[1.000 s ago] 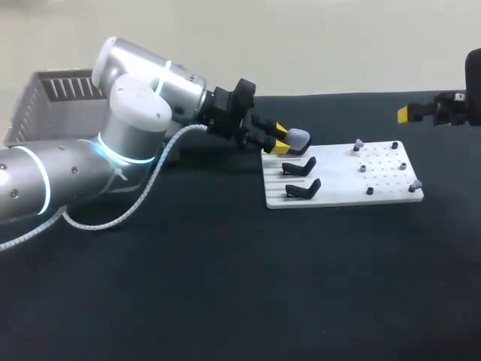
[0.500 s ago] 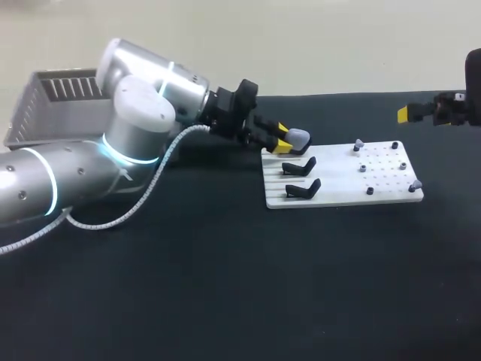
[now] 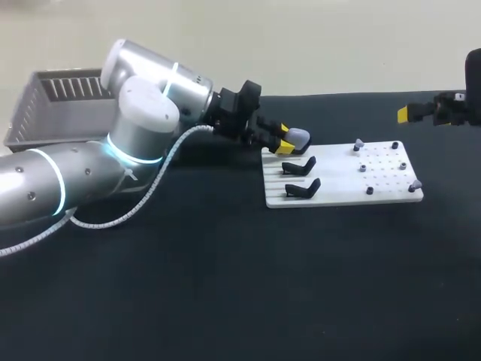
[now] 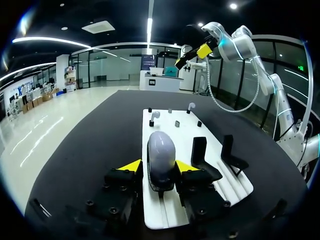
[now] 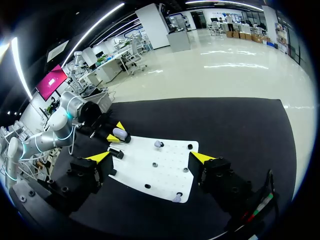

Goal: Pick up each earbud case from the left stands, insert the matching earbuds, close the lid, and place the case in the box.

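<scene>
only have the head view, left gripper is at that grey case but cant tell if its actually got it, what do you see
Observer: In the left wrist view the earbud case stands upright between the yellow tips of the left gripper, one tip on each side, but it isn't shut on it yet.
Operator: is it off the stand yet
Observer: No. From that view its base is seated in a black stand on the white board.
Operator: and the right gripper, open or shut
Observer: The right wrist view shows the right gripper wide open, with nothing held between its fingers.
</scene>
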Available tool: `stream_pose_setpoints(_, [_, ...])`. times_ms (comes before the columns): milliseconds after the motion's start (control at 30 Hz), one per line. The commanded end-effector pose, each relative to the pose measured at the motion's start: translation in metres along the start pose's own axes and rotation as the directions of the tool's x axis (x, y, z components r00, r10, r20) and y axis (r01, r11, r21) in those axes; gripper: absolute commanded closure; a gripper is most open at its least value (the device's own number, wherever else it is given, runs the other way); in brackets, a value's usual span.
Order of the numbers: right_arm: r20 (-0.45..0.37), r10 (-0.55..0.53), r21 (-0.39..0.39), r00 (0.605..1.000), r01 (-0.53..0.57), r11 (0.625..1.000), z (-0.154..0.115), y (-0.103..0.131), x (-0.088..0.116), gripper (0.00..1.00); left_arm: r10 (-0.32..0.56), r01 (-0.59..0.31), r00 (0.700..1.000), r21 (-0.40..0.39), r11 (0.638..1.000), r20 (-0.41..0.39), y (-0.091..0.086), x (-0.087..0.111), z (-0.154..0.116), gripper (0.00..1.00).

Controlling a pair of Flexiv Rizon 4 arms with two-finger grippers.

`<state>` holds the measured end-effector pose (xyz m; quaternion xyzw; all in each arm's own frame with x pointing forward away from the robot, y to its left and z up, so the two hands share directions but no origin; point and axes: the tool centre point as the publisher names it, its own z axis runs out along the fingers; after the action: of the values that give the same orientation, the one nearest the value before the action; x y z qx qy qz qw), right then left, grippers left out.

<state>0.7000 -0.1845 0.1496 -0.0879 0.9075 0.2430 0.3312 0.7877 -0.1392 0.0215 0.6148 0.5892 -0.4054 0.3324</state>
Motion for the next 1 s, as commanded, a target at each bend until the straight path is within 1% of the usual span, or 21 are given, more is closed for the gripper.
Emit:
stream_pose_setpoints(33, [0.0,-0.001,0.001,1.0,0.001,1.0,-0.0005,0.0001,0.0002,0.0,0.004,-0.004,1.0,0.012,1.0,0.002,0.0072,0.0001,0.0029,0.57])
stream_pose_setpoints(367, [0.0,-0.001,0.001,1.0,0.001,1.0,-0.0005,0.0001,0.0002,0.0,0.019,-0.019,1.0,0.024,1.0,0.01,0.008,-0.0033,0.0056,0.56])
stream_pose_setpoints(467, [0.0,-0.001,0.001,1.0,0.001,1.0,-0.0005,0.0001,0.0002,0.0,0.024,-0.024,1.0,0.022,0.999,0.01,0.0069,-0.0049,0.0052,0.53])
stream_pose_setpoints(633, [0.0,-0.001,0.001,1.0,0.001,1.0,-0.0005,0.0001,0.0002,0.0,0.024,-0.024,1.0,0.014,1.0,0.006,0.0056,-0.005,0.0039,0.51])
stream_pose_setpoints(867, [0.0,-0.001,0.001,1.0,0.001,1.0,-0.0005,0.0001,0.0002,0.0,0.031,-0.031,1.0,0.006,1.0,0.007,0.0029,-0.0071,0.003,0.52])
stream_pose_setpoints(1000, [0.0,-0.001,0.001,1.0,0.001,1.0,-0.0005,0.0001,0.0002,0.0,0.032,-0.032,0.999,0.003,0.999,0.005,0.0016,-0.0069,0.0033,0.57])
